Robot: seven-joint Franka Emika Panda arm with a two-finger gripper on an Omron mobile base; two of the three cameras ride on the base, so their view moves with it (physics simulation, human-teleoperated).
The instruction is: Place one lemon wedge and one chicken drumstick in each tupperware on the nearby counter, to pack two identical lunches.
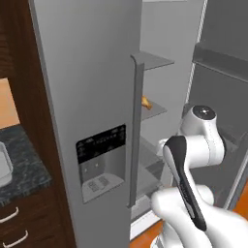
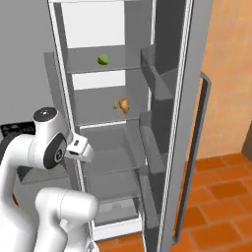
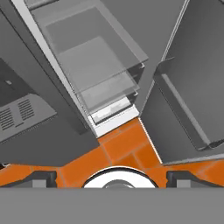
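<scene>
Inside the open fridge, a chicken drumstick [image 2: 125, 105] lies on the middle shelf with a tiny lemon wedge [image 2: 116, 105] just to its left. From the left base the drumstick [image 1: 146, 102] peeks past the closed door's edge. At the far left, a corner of a light-grey tupperware [image 1: 4, 167] rests on the black speckled counter [image 1: 26, 167]. My gripper [image 3: 113, 178] is open and holds nothing. It points down at the orange floor in front of the fridge's bottom drawers, well below the shelf with the food.
A green round fruit [image 2: 103, 60] sits on the upper shelf. The right fridge door [image 2: 187, 123] stands open with deep bins. The left door [image 1: 92, 121] with its dispenser panel is shut and stands between the fridge opening and the counter. Orange tiles [image 2: 216, 206] cover the floor.
</scene>
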